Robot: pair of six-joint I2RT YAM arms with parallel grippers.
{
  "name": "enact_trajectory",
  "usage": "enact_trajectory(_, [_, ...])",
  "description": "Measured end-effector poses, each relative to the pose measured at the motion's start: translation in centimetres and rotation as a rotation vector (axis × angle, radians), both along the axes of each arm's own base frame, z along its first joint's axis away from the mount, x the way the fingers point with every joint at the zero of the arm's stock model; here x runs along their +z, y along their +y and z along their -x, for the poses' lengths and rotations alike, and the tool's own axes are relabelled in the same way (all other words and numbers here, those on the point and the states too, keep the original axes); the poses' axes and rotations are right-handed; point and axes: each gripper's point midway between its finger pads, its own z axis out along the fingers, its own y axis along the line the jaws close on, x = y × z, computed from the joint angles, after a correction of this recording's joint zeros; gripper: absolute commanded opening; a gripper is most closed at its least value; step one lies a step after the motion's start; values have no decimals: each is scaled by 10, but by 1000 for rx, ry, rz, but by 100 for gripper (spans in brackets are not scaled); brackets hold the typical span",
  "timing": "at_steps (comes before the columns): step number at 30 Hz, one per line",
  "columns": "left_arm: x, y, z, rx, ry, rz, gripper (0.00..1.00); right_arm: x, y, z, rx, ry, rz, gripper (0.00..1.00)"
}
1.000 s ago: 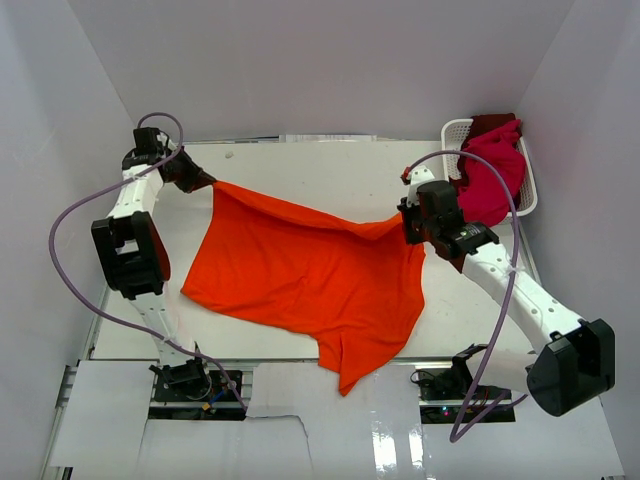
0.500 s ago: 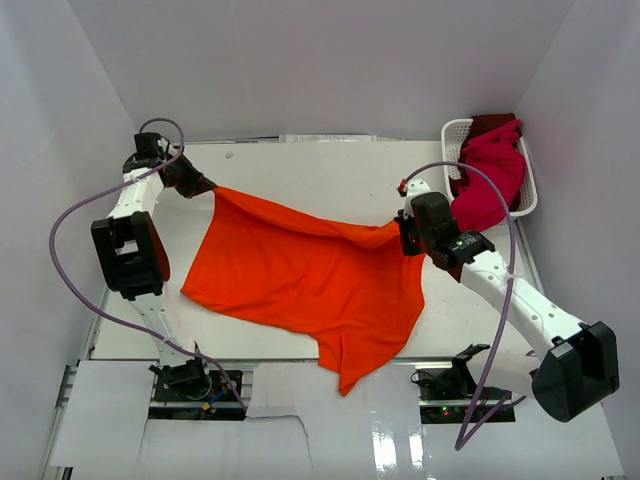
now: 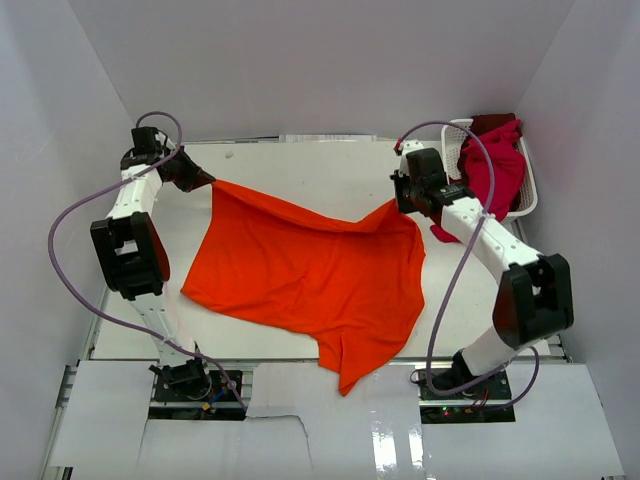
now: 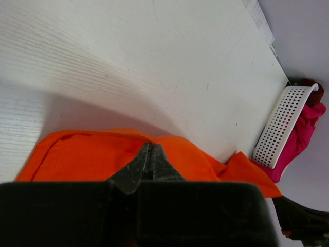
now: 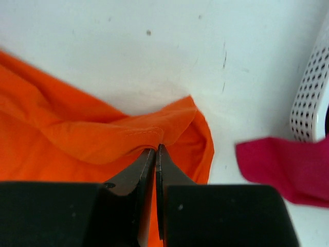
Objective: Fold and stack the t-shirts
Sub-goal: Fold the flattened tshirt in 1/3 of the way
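Note:
A large bright orange t-shirt (image 3: 310, 275) lies spread across the table, its near corner hanging over the front edge. My left gripper (image 3: 207, 182) is shut on its far-left corner; the left wrist view shows my left gripper (image 4: 151, 145) pinching the orange hem (image 4: 97, 149). My right gripper (image 3: 398, 205) is shut on the far-right corner, lifted a little; in the right wrist view my right gripper (image 5: 156, 148) clamps the stitched edge (image 5: 139, 135). Crimson-magenta t-shirts (image 3: 492, 175) and a dark red one (image 3: 492, 122) spill from the basket.
A white lattice basket (image 3: 456, 135) stands at the far right corner, its wall (image 4: 280, 126) showing in the left wrist view. A magenta sleeve (image 5: 285, 167) hangs down beside the right gripper. White walls enclose the table on three sides.
My right gripper has carried the orange shirt's right corner toward the back of the table, near the basket. The top edge now sags more between the grippers. The left gripper has barely moved.

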Motion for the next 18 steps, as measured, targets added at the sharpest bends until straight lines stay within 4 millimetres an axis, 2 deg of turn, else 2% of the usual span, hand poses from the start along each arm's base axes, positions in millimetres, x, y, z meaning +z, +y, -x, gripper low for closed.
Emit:
enact_trajectory(3, [2, 1, -3, 5, -6, 3, 0, -8, 5, -31, 5, 1, -11, 8])
enact_trajectory(6, [-1, 1, -9, 12, -6, 8, 0, -29, 8, -52, 13, 45, -9, 8])
enact_trajectory(12, [-26, 5, -18, 33, 29, 14, 0, -67, 14, -92, 34, 95, -8, 8])
enact_trajectory(15, [-39, 7, -21, 43, 48, 15, 0, -72, 17, -116, 36, 85, -11, 8])
enact_trajectory(18, [-46, 8, -22, 51, 62, 15, 0, -67, 20, -140, 41, 53, -20, 8])
